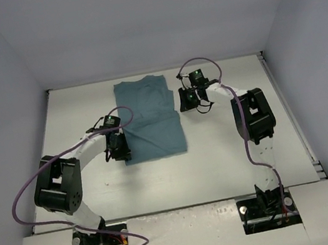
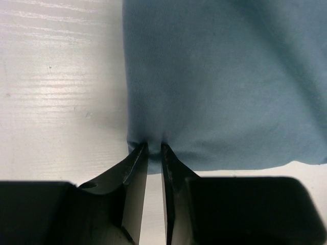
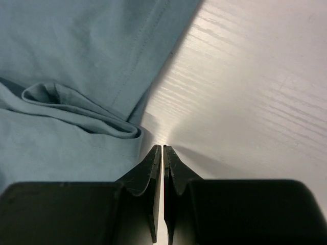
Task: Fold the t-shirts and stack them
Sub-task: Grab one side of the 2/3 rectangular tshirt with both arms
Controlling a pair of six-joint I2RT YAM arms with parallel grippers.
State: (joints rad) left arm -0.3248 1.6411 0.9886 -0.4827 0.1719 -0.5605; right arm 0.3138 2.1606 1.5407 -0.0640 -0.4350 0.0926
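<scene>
Overhead and wrist views of a two-arm workcell. A teal t-shirt (image 1: 149, 118), folded to a narrow upright rectangle, lies flat on the white table (image 1: 233, 154), centred left to right and towards the far edge. The left gripper (image 1: 118, 149) sits at the shirt's near left corner. Its fingers (image 2: 134, 168) are drawn almost together, and the hem cloth puckers between their tips, so they appear to pinch it. The right gripper (image 1: 185, 99) sits at the shirt's right edge, about midway along. Its fingers are almost together over bare table, just right of a raised fold (image 3: 76, 104) in the cloth, and no cloth shows between them.
</scene>
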